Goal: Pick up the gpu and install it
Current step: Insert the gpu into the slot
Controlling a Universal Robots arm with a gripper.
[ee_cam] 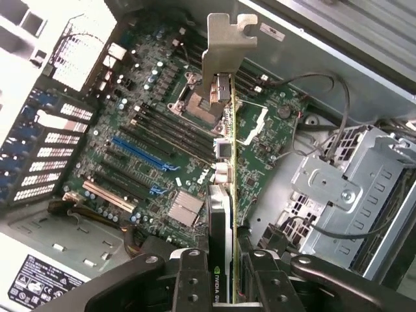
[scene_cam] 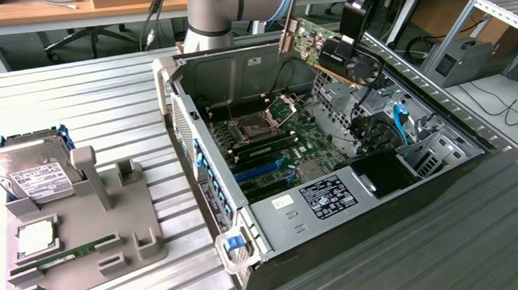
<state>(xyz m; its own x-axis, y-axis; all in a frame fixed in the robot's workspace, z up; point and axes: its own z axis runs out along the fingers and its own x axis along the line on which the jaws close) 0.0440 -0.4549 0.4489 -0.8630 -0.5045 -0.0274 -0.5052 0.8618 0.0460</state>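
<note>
Over at the exterior view's left edge of the slatted metal surface (scene_cam: pixel 88 101), a grey holder (scene_cam: pixel 113 249) carries a hard drive (scene_cam: pixel 31 171), a square processor chip (scene_cam: pixel 35 238) and a green memory stick (scene_cam: pixel 65 253). Right of the holder, mid-surface, an open computer case (scene_cam: pixel 285 217) lies with its motherboard (scene_cam: pixel 268 151) exposed. Above the case's far edge the arm (scene_cam: pixel 212 14) holds the gpu (scene_cam: pixel 311 39) in the air, tilted and clear of the board. The jaws are clamped on the gpu, one against each face. In the wrist view the card (ee_cam: pixel 222 214) is seen edge-on above the motherboard (ee_cam: pixel 149 149), its silver end bracket (ee_cam: pixel 224 45) at the end away from the jaws. The blue and tan expansion slots lie off to one side of it.
</note>
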